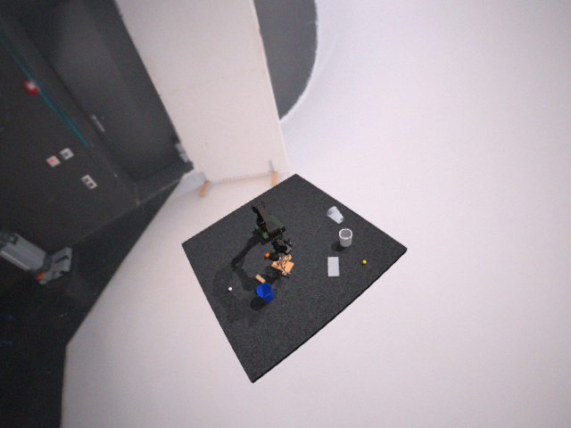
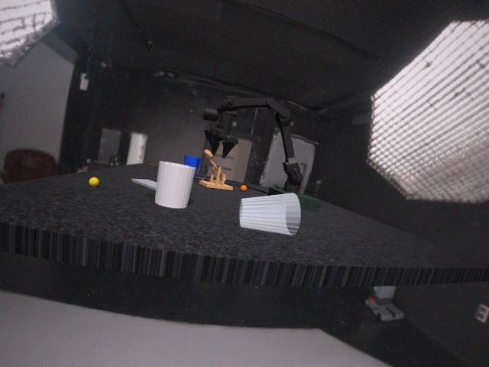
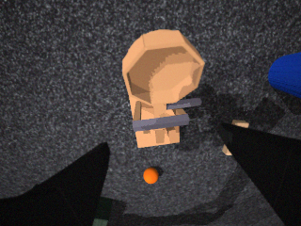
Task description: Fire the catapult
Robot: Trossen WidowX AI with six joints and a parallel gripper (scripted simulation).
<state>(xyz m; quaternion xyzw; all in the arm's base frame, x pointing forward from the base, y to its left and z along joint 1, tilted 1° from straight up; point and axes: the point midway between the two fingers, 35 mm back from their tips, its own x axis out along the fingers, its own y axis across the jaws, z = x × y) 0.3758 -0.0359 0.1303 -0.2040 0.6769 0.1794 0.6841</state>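
The wooden catapult (image 1: 283,266) (image 2: 215,186) (image 3: 162,89) stands on the dark table (image 1: 313,294) (image 2: 221,245) (image 3: 56,71) beneath my claw (image 1: 286,251) (image 2: 220,151) (image 3: 166,137), its cup raised. In my wrist view its long axis runs nearly up and down the frame, the cup end pointing to the top, away from the orange ball (image 1: 267,254) (image 2: 243,188) (image 3: 150,175). My claw is spread wide above it, tips pointing down, pinching nothing; whether a tip touches the catapult I cannot tell. The orange ball rests on the table near the base, outside the cup. Near the catapult are a small wooden block (image 1: 260,279) (image 3: 240,124) and a blue cup (image 1: 265,292) (image 2: 192,164) (image 3: 287,74). Farther out, the white mug (image 1: 345,237) (image 2: 174,184) stands upright, between a clear tumbler (image 1: 335,214) (image 2: 268,214) on its side and a pale flat slab (image 1: 333,267) (image 2: 144,183), with a yellow ball (image 1: 364,261) (image 2: 94,182) near the table's edge.
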